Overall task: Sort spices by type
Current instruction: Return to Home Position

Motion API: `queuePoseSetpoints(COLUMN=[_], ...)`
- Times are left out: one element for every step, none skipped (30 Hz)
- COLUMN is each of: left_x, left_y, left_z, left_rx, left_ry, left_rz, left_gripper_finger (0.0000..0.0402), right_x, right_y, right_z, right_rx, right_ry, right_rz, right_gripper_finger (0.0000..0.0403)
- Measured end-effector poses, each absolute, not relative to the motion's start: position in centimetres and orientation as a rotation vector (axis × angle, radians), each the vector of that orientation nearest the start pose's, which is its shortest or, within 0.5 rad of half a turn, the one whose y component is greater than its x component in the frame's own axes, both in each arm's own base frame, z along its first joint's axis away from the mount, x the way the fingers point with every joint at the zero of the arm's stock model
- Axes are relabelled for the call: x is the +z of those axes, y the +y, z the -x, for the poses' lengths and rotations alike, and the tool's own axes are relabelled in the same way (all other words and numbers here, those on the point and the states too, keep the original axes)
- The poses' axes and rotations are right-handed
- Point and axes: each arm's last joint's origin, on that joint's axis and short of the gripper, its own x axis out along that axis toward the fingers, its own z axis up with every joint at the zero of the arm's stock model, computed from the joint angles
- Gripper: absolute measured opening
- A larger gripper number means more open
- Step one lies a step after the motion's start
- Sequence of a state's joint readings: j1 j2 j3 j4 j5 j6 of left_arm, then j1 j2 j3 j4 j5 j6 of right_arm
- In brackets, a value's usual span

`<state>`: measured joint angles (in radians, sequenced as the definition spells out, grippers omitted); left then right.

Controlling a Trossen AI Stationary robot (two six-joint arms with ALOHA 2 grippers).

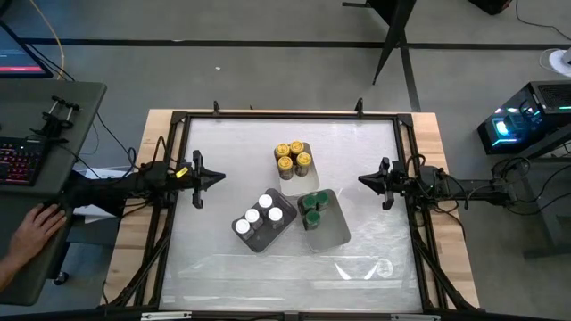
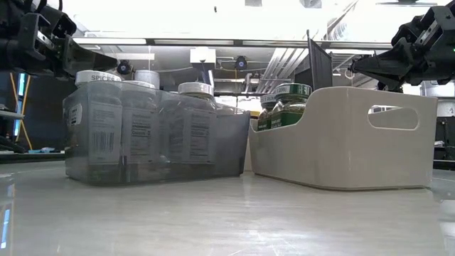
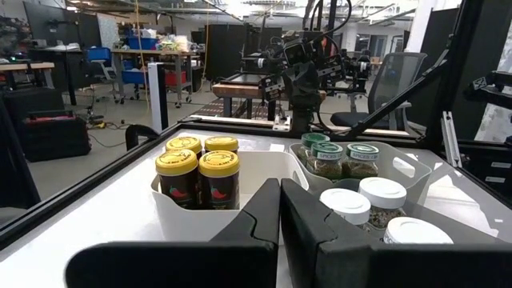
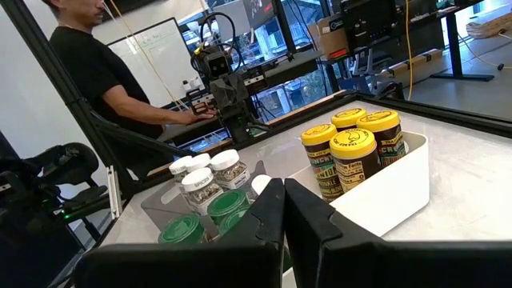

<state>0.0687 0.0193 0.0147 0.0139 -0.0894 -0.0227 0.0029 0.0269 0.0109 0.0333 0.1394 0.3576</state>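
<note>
Now | left gripper point(image 1: 219, 176), right gripper point(image 1: 362, 179) closed, empty, well apart either side of jars point(image 1: 265, 214) | risk: homing swing could clip tray point(image 1: 335, 231)

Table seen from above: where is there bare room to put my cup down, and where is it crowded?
Bare: the table strip between the trays and the picture's bottom rail, and a narrower band between the yellow-lidded jars and the top rail. Crowded: the middle, where trays of white-lidded jars and green-lidded jars pack close, the left gripper and right gripper flanking them.
</note>
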Motion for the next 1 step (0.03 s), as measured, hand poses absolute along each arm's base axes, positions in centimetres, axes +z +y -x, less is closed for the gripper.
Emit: queuePoseSetpoints(left_x=[16.83], left_y=[0.93], left_z=[-9.75], left_rx=[0.158], left_ry=[-0.011], left_rz=[0.023], left_gripper_finger=[0.0001], right_x=[16.83], right_y=[-0.38], right_z=[-9.84], right_rx=[-0.132], right_ry=[-0.041], right_rz=[-0.358], right_gripper_finger=[0.0001])
